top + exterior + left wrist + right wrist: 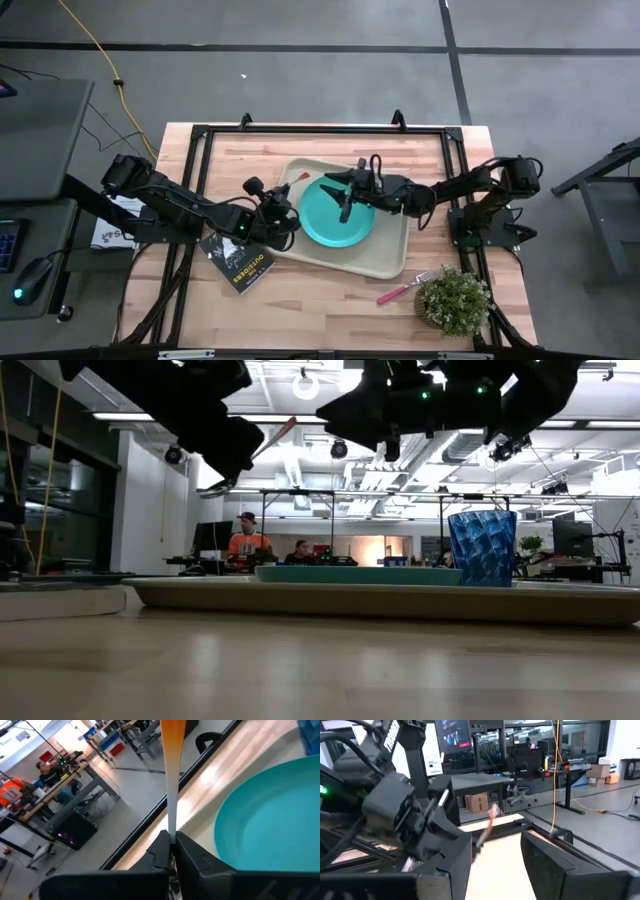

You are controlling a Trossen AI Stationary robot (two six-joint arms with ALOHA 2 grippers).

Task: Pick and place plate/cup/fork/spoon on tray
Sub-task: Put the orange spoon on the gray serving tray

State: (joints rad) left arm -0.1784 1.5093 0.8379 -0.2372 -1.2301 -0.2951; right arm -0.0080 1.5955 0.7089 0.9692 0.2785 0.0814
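Two items sit on the big beige plastic tray: round teal plate and blue translucent cup. Left gripper pinches the orange-handled spoon over the tray; right gripper hangs open above the plate. Pink-handled fork lies on the table.

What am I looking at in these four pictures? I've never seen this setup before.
Two dark robot arms work at a wooden table. One picture looks down from overhead, one looks level across the tabletop, and one comes from each arm's wrist. On the table lies a beige tray holding a teal plate and a blue cup. Beside the tray are a fork, a small plant and a book. The left gripper pinches the orange-handled spoon above the tray's edge. The right gripper hangs open over the plate.
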